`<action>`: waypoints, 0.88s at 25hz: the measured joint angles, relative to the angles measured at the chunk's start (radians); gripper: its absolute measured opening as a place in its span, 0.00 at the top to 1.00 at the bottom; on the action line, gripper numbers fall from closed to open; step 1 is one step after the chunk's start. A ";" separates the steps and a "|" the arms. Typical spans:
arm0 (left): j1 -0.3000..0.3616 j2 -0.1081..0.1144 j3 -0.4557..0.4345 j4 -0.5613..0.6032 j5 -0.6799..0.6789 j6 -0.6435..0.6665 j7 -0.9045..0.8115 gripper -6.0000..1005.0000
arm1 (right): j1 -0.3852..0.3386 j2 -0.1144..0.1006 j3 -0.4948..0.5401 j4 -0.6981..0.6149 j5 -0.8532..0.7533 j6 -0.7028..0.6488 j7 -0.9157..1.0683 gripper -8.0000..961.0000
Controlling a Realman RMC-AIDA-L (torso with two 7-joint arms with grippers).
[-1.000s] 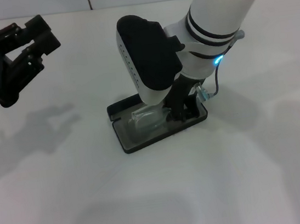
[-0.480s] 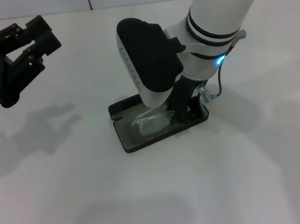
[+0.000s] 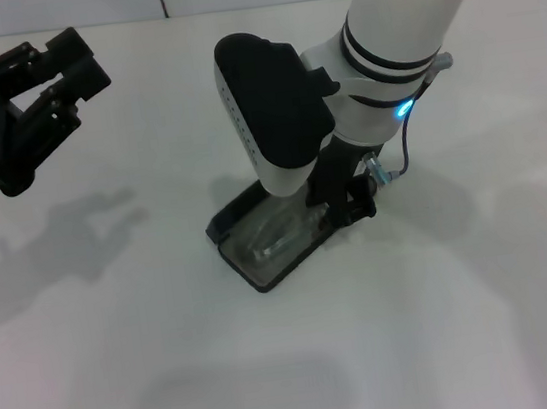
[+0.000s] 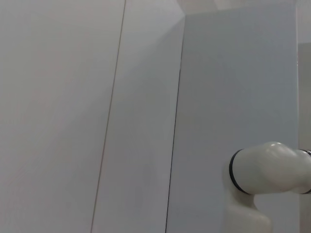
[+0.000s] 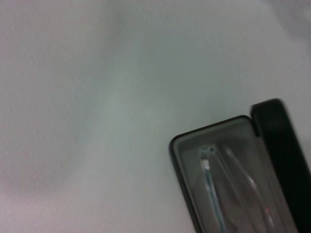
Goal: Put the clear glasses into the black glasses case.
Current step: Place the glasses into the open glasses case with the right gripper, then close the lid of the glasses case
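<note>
In the black glasses case (image 3: 260, 257), clear glasses (image 3: 279, 234) beneath right jaws (image 3: 344, 200), grip unclear, left jaws (image 3: 60, 76) spread.

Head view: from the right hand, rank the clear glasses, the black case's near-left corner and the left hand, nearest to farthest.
1. The clear glasses, lying in the case just left of the right hand.
2. The black glasses case at its near-left corner, a little farther out toward the camera.
3. The left hand, raised at the far left, well away.
</note>
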 joint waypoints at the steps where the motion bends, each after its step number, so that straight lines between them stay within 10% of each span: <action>1: 0.000 0.000 0.000 0.000 0.000 0.000 0.000 0.68 | -0.002 0.000 0.001 -0.002 -0.001 0.000 0.000 0.81; 22: 0.006 0.001 -0.022 0.001 -0.004 -0.008 0.000 0.68 | -0.164 0.000 0.083 -0.255 -0.137 -0.033 0.005 0.62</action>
